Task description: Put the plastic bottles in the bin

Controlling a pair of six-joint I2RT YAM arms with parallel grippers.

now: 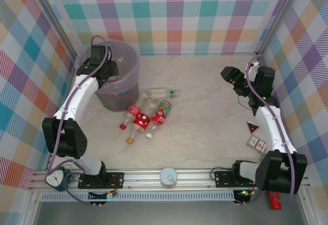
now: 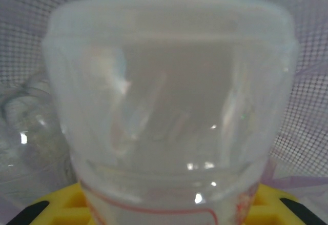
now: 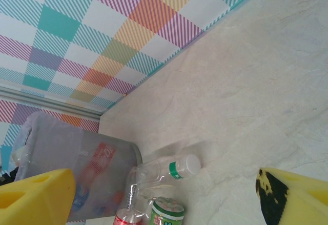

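Clear plastic, the held bottle [image 2: 169,107] sits clamped in the left gripper [image 1: 104,67], base pointing up toward the wrist camera, the bin [image 1: 132,60] directly beneath, so release should drop it in. The right gripper [image 1: 229,74], jaws apart, hangs well away from the loose bottles [image 1: 148,115].

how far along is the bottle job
Done: at least one red-labelled bottle shows through the bin wall. In hand: the left gripper is shut on a clear bottle over the bin, not yet dropped. Left: a cluster of about five bottles on the table beside the bin; the right gripper hangs open, empty.
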